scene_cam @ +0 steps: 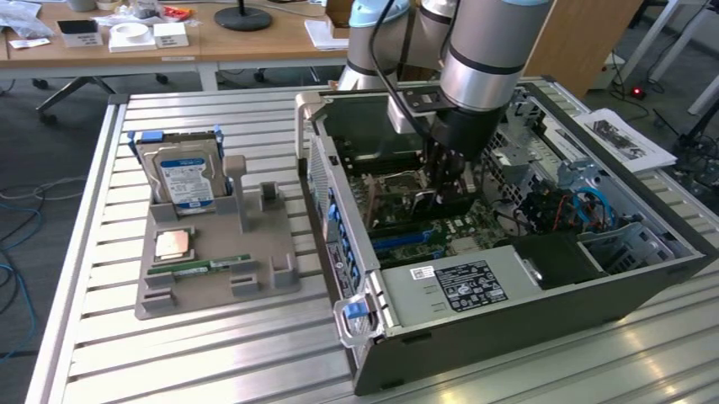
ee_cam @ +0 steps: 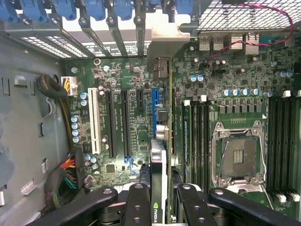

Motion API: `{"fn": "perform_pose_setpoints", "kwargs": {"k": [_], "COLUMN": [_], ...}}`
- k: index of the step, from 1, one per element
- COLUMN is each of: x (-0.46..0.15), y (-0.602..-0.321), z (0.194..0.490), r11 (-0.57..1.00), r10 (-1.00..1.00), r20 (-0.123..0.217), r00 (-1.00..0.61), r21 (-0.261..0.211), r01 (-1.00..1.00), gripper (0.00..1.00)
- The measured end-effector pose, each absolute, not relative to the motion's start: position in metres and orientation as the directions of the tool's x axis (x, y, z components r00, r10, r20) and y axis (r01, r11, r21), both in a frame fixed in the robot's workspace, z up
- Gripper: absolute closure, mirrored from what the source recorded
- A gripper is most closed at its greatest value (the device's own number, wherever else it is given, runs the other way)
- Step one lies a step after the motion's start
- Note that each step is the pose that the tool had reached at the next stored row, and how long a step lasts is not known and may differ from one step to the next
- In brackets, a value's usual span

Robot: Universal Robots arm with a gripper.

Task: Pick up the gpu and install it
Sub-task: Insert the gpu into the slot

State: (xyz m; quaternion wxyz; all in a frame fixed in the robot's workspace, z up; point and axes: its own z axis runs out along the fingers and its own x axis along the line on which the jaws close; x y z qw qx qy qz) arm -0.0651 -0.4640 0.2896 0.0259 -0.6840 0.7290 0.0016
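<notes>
**A:** Jaws are opening around the gpu (ee_cam: 159, 169), which sits edge-on between them, down inside the computer case (scene_cam: 540, 311) over the motherboard (ee_cam: 131, 132).

**B:** Is it seated?

**A:** I cannot tell. It runs alongside the blue slot (ee_cam: 154, 106), with its silver bracket (ee_cam: 164, 35) up against the rear openings.

**B:** Then the risk, I'd say, is misalignment. If the card's edge sits off the slot, pushing down would load the board or skew the card between the jaws.

**A:** The bracket could also catch on the rear frame instead of dropping into its opening.

**B:** What crowds it?

**A:** The memory slots (ee_cam: 197, 136) are just beside it, with the CPU socket (ee_cam: 236, 157) beyond them. A cable bundle (ee_cam: 70, 174) lies by the case wall, well apart. Blue latches (ee_cam: 94, 9) line the far end.

**B:** And outside the case?

**A:** On the counter (scene_cam: 168, 362), a grey holder (scene_cam: 214, 295) carries the hard drive (scene_cam: 185, 177) and the memory stick (scene_cam: 202, 264), both out of the way.
</notes>
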Motion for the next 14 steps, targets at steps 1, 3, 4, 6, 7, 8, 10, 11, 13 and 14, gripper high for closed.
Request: {"fn": "perform_pose_setpoints", "kwargs": {"k": [1, 3, 4, 6, 7, 8, 10, 11, 13, 14], "x": [-0.0654, -0.0660, -0.0663, -0.0668, -0.0669, -0.0671, -0.0674, -0.0675, -0.0681, -0.0686], "y": [-0.4640, -0.4640, -0.4640, -0.4640, -0.4640, -0.4640, -0.4640, -0.4640, -0.4640, -0.4641], "z": [0.2891, 0.2877, 0.2869, 0.2851, 0.2842, 0.2833, 0.2815, 0.2807, 0.2795, 0.2791], "r11": [0.064, 0.063, 0.062, 0.061, 0.061, 0.060, 0.059, 0.059, 0.058, 0.058], "r10": [-0.997, -0.997, -0.997, -0.997, -0.997, -0.997, -0.998, -0.998, -0.998, -0.998], "r20": [-0.040, -0.040, -0.040, -0.040, -0.040, -0.040, -0.040, -0.040, -0.040, -0.040], "r00": [-0.063, -0.062, -0.061, -0.060, -0.059, -0.059, -0.058, -0.058, -0.057, -0.057], "r21": [-0.033, -0.033, -0.033, -0.033, -0.033, -0.033, -0.033, -0.033, -0.033, -0.033], "r01": [-0.997, -0.997, -0.997, -0.998, -0.998, -0.998, -0.998, -0.998, -0.998, -0.998], "gripper": [0.73, 0.73, 0.73, 0.73, 0.73, 0.73, 0.73, 0.73, 0.73, 0.73]}}
